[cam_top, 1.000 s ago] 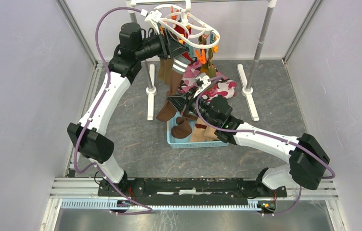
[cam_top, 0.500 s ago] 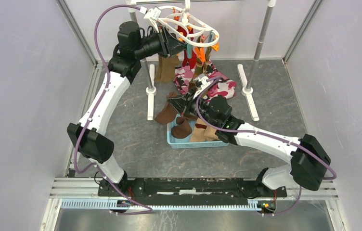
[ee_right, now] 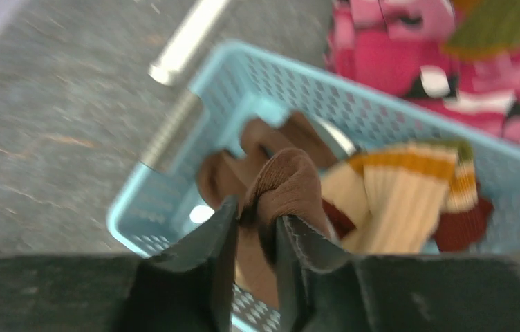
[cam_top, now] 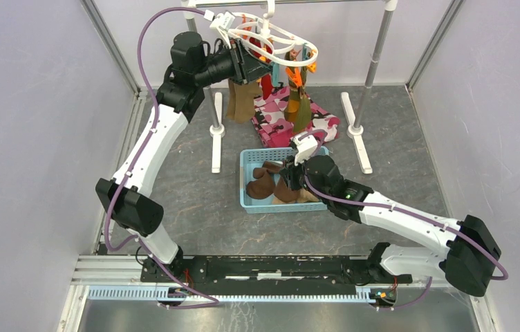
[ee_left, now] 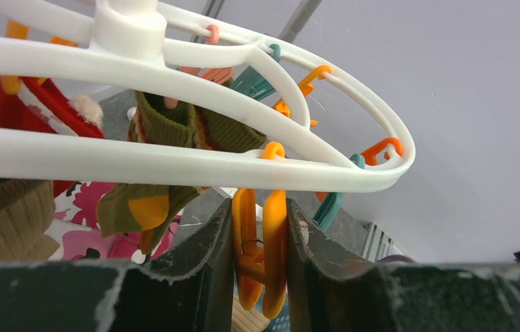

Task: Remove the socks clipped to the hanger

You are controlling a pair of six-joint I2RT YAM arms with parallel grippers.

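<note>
the orange clip (ee_left: 271, 256) on the hanger (ee_left: 174, 159), where socks (ee_left: 167, 124) hang clipped, is squeezed by the left gripper (ee_left: 261, 232), while the brown sock (ee_right: 285, 176) pinched by the right gripper (ee_right: 254, 228) over the blue basket (ee_right: 354, 104) could be dragged out if snagged on a finger (ee_right: 209, 256).

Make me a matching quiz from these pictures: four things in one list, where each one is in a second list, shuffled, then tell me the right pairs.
Things
1. orange clip
2. brown sock
3. olive green sock
4. striped sock

Places
A. lying in the blue basket
B. between the fingers of the left gripper
C. hanging from the white hanger
D. between the fingers of the right gripper

Pairs: 1-B, 2-D, 3-C, 4-A
</note>
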